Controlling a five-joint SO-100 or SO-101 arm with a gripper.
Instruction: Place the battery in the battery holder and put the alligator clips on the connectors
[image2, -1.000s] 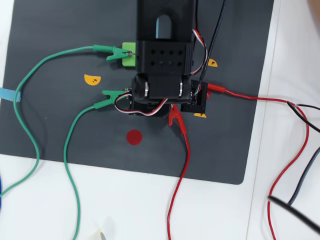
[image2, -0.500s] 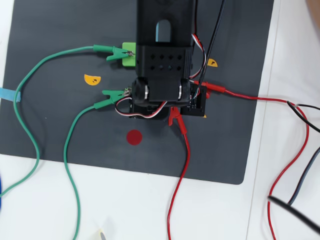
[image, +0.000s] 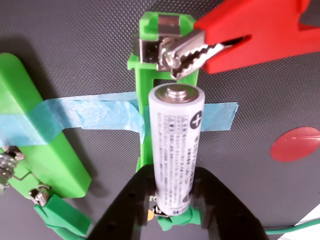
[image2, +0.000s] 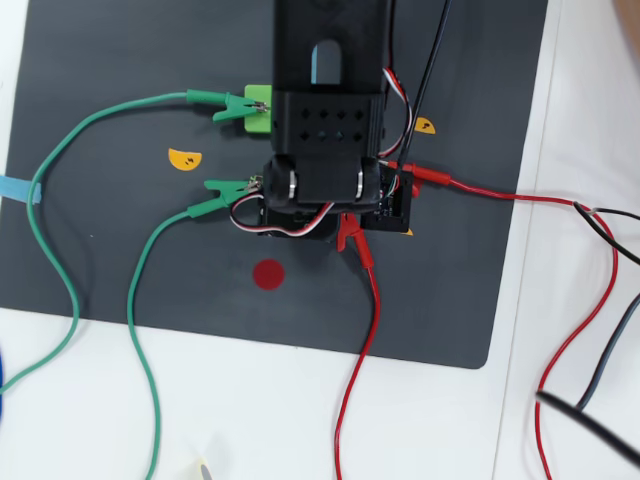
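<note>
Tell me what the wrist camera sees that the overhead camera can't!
Only the wrist view shows the battery between the fingers of the claw, tilted over the green battery holder, and the blue tape across it. Only the overhead view shows the arm covering the holder. Both show a red alligator clip and the red dot.

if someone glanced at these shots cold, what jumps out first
In the wrist view, the white battery stands out, held between the gripper fingers over the green battery holder. A red alligator clip bites the holder's top metal tab. Overhead, the black arm hides most of this.
</note>
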